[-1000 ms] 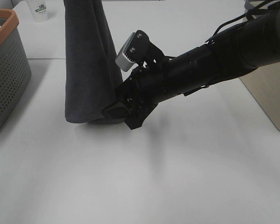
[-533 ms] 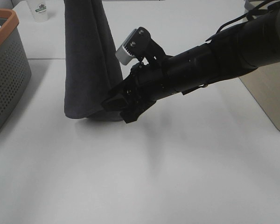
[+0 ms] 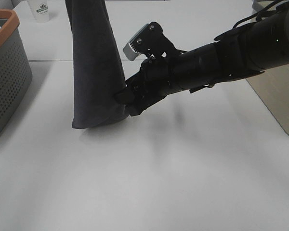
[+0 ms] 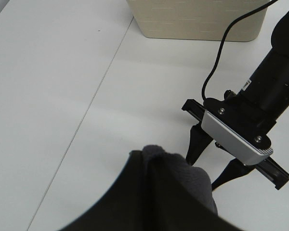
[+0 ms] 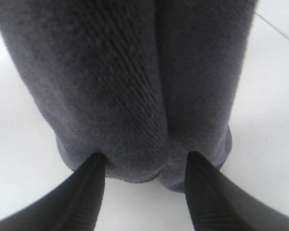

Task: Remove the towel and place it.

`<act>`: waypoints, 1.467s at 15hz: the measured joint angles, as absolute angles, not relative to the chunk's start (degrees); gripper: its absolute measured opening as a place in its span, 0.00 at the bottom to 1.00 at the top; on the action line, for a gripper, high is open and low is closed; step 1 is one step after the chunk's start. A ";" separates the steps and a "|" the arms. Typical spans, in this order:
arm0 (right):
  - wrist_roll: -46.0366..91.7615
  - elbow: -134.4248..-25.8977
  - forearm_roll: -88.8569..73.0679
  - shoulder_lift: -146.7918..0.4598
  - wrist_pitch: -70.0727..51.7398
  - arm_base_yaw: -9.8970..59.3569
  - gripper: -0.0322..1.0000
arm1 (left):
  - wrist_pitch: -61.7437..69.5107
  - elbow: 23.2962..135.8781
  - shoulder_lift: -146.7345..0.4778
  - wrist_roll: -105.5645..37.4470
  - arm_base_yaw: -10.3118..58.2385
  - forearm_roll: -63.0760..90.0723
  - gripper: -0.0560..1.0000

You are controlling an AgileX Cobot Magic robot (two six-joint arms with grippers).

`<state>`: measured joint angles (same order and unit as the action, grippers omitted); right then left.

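One wide-spread right tool [image 5: 143, 156] straddles the bottom hem of the hanging towel [image 5: 125, 72], fingers [image 5: 86, 192] either side.

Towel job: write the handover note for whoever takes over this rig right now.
Left gripper: shut on the bunched top of the towel, which hangs straight down from it.
Right gripper: open, fingers on either side of the towel's lower edge, not closed on it.
Done: towel lifted, hanging over the table.
Left: probably grip the lower edge, then lay the towel down and release.
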<state>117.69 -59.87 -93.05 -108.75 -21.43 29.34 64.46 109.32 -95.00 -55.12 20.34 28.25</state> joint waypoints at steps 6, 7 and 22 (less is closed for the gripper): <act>118.49 -59.87 -93.97 -110.75 -26.13 29.34 0.53 | 64.46 109.32 -95.00 -55.06 20.34 28.25 0.05; 118.49 -59.87 -93.97 -110.92 -26.13 29.34 0.53 | 64.46 109.32 -95.00 -55.06 20.34 28.25 0.05; 115.28 -59.87 -90.36 -111.10 -30.37 29.34 0.05 | 64.46 109.32 -95.00 -54.83 20.34 29.45 0.05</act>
<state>115.28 -59.87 -90.36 -111.10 -30.37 29.34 64.46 109.32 -95.00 -54.83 20.34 29.45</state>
